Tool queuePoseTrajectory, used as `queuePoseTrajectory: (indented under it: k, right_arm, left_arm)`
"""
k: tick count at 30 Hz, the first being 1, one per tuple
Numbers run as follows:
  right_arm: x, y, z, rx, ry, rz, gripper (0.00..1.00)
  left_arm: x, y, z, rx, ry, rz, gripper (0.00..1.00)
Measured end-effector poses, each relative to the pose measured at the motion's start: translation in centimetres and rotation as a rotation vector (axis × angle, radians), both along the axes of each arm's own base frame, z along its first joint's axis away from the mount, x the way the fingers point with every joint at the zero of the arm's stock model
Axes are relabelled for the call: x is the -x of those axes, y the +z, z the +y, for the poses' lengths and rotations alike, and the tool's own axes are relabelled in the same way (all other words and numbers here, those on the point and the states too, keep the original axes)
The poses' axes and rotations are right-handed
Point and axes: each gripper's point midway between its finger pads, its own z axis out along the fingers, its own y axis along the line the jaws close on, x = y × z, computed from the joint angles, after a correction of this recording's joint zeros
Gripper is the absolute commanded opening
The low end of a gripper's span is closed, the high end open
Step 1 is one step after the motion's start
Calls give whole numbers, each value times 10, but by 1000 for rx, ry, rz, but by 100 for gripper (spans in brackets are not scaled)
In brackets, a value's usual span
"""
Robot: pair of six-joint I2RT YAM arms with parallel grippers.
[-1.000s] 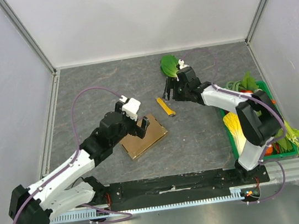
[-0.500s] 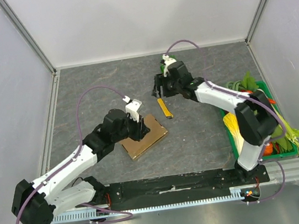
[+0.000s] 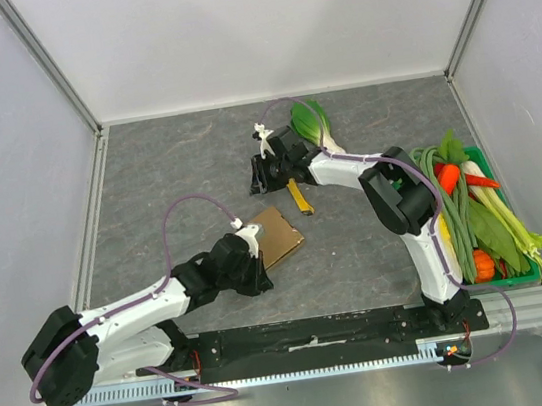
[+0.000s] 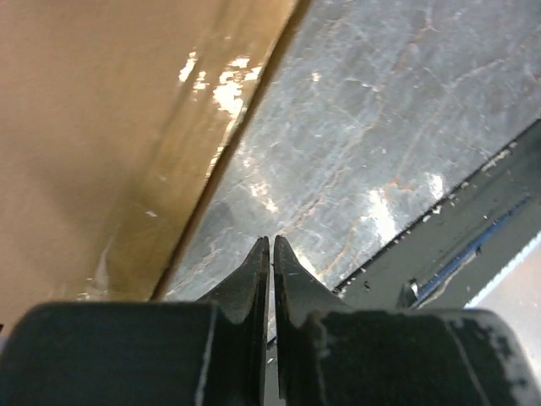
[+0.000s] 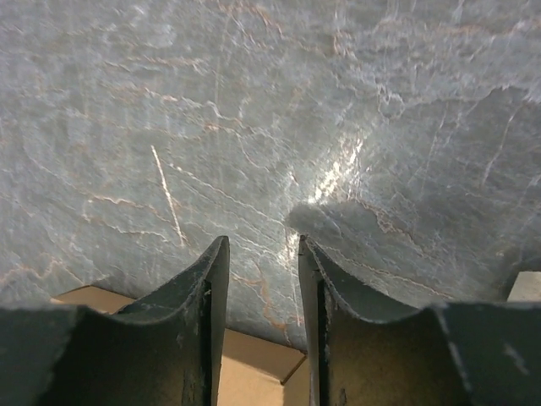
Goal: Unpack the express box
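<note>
I work on a grey table (image 3: 176,176) with a stone-like pattern of pale veins and a few bright glints where the light hits it. Plain white walls (image 3: 256,23) close it in at the back and on both sides, with metal strips running up the corners, and a black rail (image 3: 310,337) lies along the near edge where my arms are bolted.

My left claw (image 4: 270,244) is low over the table by the near edge, its fingers pressed together at the tips with nothing between them. The express box (image 3: 280,232) lies flat just beside it, near the middle of the table, and its taped brown side fills the left of my left wrist view.

My right claw (image 5: 258,245) hangs over bare table beyond the box, with a narrow gap and nothing in it. A yellow tool (image 3: 297,196) lies near it, a bok choy (image 3: 312,121) farther back, and a green crate (image 3: 512,280) of vegetables stands at the right edge
</note>
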Motion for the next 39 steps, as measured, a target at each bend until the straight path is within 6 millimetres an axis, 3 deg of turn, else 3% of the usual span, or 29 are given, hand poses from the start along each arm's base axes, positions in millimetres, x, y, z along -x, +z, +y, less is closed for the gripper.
queuePoseTrajectory:
  k: [9,14,23,34,38,39]
  right_arm:
    - [26,-24,5,54,29,62,44]
    - [30,-25,1,86,25,62,43]
    - [51,-26,-39,197,-29,94,43]
    - [73,-22,-91,329,-135,123,41]
    - [77,-12,-101,372,-189,101,50]
    - [78,-8,-103,381,-204,90,52]
  left_arm:
    - [-15,-31,19,-121,106,5,9]
    - [-38,-30,26,-99,201,5,9]
    - [-85,-29,69,-70,438,34,9]
    - [-134,-27,66,56,491,48,9]
    - [-151,-16,68,71,520,32,10]
    - [-155,-11,68,74,532,21,16]
